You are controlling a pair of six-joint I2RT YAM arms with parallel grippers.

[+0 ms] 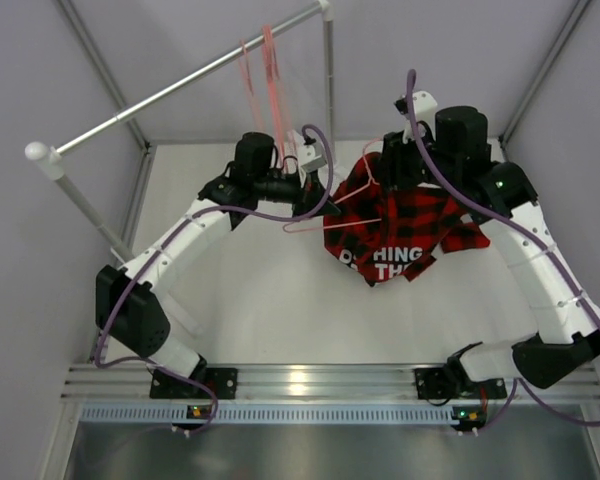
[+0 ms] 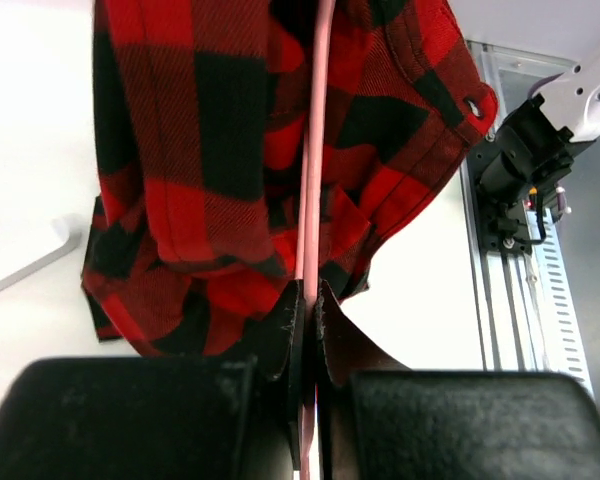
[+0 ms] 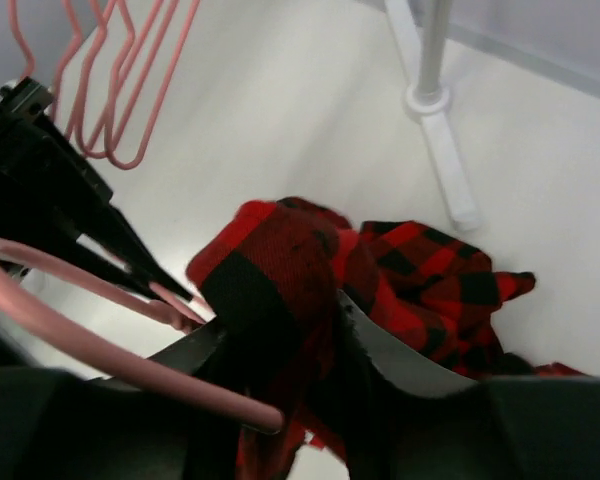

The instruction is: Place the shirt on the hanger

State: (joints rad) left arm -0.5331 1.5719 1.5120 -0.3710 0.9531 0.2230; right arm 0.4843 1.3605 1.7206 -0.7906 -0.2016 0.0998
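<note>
Left gripper [image 2: 308,300]: closed tight on the hanger's [image 2: 316,150] thin pink wire, one finger on each side
Right gripper [image 3: 280,330]: opening around a bunched fold of the shirt [image 3: 280,260], over the table [image 1: 250,300]
Hanger: in the air between the two arms, its wire running across the plaid fabric
Shirt: hangs crumpled on the hanger, white letters partly visible in the top view
Rail [image 1: 180,90]: other pink hangers [image 1: 265,70] hang on it, at the back
</note>
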